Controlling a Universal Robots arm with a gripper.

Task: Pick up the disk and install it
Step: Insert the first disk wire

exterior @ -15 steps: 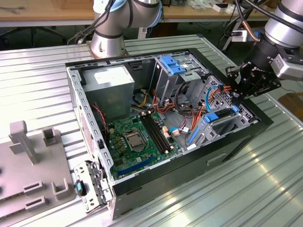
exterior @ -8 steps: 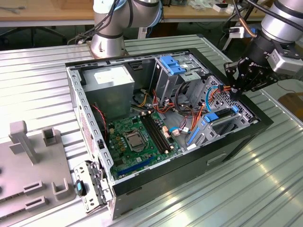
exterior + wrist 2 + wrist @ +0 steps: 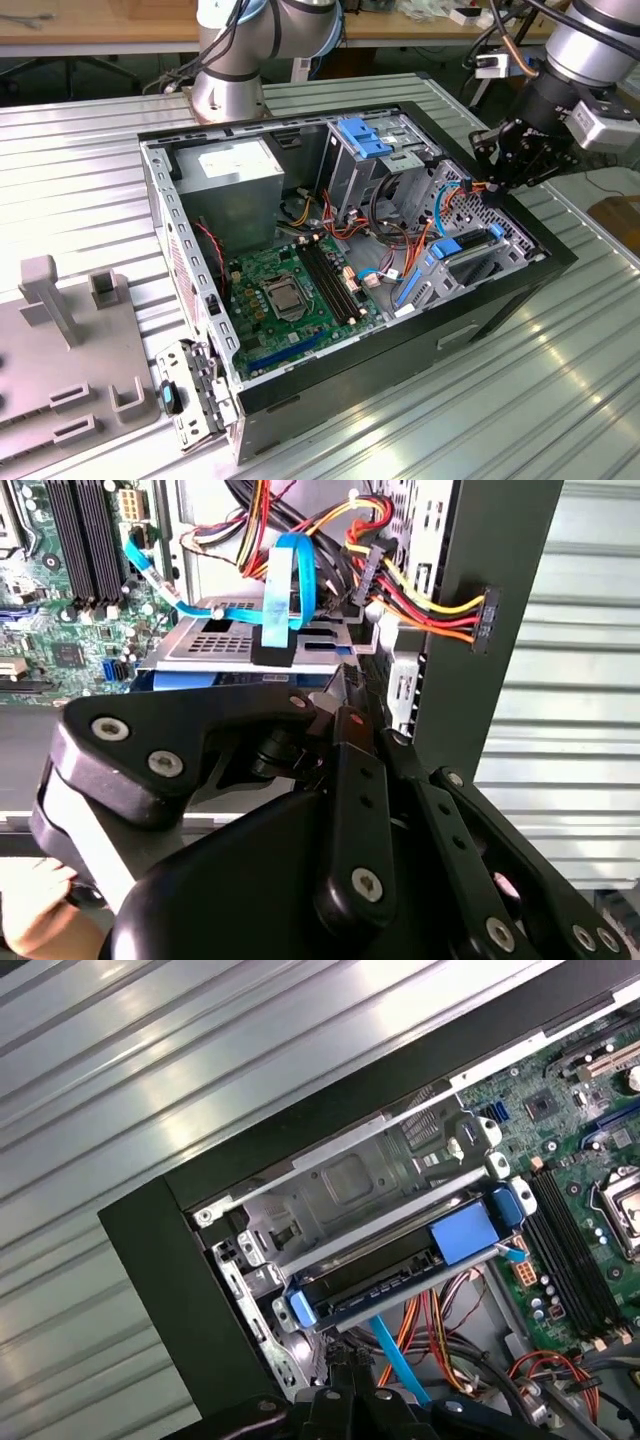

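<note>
**Entry: open computer case (image 3: 400, 362) on the ribbed table; every place is given against the case, exterior view's left to right.**

1. Grey fixture plate (image 3: 70, 360): outside the case, off its open end. We list it as unused.
2. Power-supply box (image 3: 240, 170): inside the case, at the far corner.
3. Motherboard (image 3: 290, 290): flat on the case floor, at mid-case.
4. Drive cage (image 3: 365, 140) with blue top clip: inside the case, against the far wall.
5. The disk (image 3: 475, 258): inside the case, in the metal bay against the case wall on the exterior view's right.
   - In the first wrist view it (image 3: 385, 1268) stands on edge between the bay's metal walls, with a blue rail tab showing at each end.
   - Its long axis runs square to that case wall.
   - We judge it already seated in the bay rather than waiting to be picked up.
6. The gripper (image 3: 492, 165): over the rim of the same case wall, the rightmost item.
   - It is one of two arms and sits close to the disk.
   - In the first wrist view its tips (image 3: 350, 1380) sit off the disk's long side, near its left end, toward the case interior.
   - A blue ribbon cable (image 3: 395, 1350) and coloured power leads lie between the tips and the disk.
   - The disk lies ahead of the tips, broadside to them.
7. Jaws: as far as we can make out they are pressed together. We see nothing pinched between them and no contact with the disk.
</note>
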